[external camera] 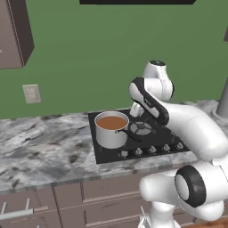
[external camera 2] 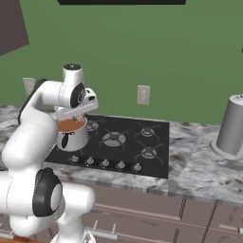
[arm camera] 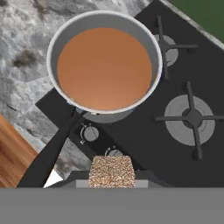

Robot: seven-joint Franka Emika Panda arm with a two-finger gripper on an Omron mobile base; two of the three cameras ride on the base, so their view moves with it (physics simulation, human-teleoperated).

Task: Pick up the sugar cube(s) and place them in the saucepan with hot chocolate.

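Note:
The saucepan is a squat silver pan full of brown hot chocolate, with a straight black handle. It stands on the front left burner of the black cooktop. In the hand view my gripper is shut on a speckled brownish sugar cube, which hangs above the stove knobs just short of the pan's rim. The right base view has my hand hovering right over the saucepan. From the left base view, the arm stands right of the saucepan.
The cooktop carries several burners and a row of knobs along its front. A tall grey cylinder stands on the marble counter at the far right. Wall outlets sit behind the stove.

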